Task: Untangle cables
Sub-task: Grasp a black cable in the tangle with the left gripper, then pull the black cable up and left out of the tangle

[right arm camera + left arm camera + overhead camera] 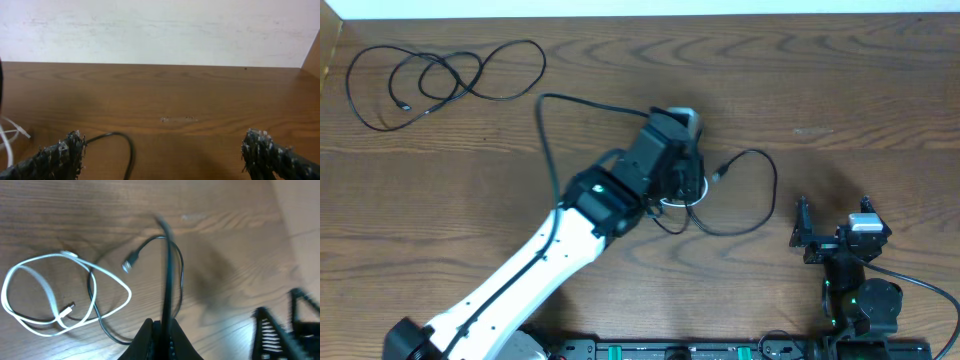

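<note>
Left wrist – white cable (pixel 45 257) loops clear; overhead – arm (pixel 550 250) mostly covers them

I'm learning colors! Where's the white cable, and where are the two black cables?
white cable (pixel 40 258), left wrist view, top of its loop.
held black cable (pixel 167 280), left wrist view, its upright strand.
coiled black cable (pixel 470 87), overhead view, where its loops cross.
</note>
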`<state>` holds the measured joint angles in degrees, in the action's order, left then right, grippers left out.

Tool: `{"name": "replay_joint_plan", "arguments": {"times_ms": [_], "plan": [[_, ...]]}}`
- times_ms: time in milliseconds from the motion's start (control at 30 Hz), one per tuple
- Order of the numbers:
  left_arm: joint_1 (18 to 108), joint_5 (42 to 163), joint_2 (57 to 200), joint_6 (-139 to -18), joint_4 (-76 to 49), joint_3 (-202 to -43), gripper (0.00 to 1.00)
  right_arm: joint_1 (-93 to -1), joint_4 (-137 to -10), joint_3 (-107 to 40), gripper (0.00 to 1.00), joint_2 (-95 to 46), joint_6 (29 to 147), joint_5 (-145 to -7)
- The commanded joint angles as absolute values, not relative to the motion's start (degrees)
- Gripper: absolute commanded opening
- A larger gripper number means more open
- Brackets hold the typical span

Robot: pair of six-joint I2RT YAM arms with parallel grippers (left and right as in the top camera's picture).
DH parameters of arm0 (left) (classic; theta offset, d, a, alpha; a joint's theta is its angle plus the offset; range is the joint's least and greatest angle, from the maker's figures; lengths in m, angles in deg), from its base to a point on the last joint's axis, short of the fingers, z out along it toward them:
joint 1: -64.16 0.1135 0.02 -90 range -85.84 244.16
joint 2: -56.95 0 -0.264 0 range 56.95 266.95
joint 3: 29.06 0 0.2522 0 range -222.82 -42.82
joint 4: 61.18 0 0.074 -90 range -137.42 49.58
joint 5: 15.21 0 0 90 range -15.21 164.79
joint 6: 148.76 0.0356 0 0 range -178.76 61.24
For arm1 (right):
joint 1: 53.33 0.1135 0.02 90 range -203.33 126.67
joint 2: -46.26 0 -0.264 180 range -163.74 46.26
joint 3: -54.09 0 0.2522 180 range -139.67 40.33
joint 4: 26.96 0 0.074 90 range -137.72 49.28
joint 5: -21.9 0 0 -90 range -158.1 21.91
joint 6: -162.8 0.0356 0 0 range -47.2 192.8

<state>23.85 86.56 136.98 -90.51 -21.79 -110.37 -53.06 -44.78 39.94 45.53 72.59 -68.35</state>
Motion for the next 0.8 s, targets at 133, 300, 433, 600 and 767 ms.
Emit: {"name": "replay_joint_plan", "arguments": {"times_ms": [133, 300, 433, 600, 767], "plan": [[27.61, 98.69, 133.61, -94.86, -23.61, -111.97, 0.08, -52.38, -45.04, 40.03, 0.99, 45.73, 73.4, -68.28], [31.0, 106.53, 131.34, -94.59, -29.31, -111.97, 0.08, -52.38, -45.04, 40.03, 0.99, 45.71, 73.4, -68.28], [35.13, 112.24, 127.95, -94.66, -35.45, -111.97, 0.08, -52.38, -45.04, 40.03, 0.99, 45.71, 73.38, -68.28], [40.88, 112.3, 121.79, -94.4, -36.18, -111.97, 0.08, -52.38, -45.04, 40.03, 0.99, 45.71, 73.4, -68.28], [47.04, 111.28, 117.5, -94.44, -34.6, -111.97, 0.08, -52.38, -45.04, 40.03, 0.99, 45.71, 73.4, -68.28]]}}
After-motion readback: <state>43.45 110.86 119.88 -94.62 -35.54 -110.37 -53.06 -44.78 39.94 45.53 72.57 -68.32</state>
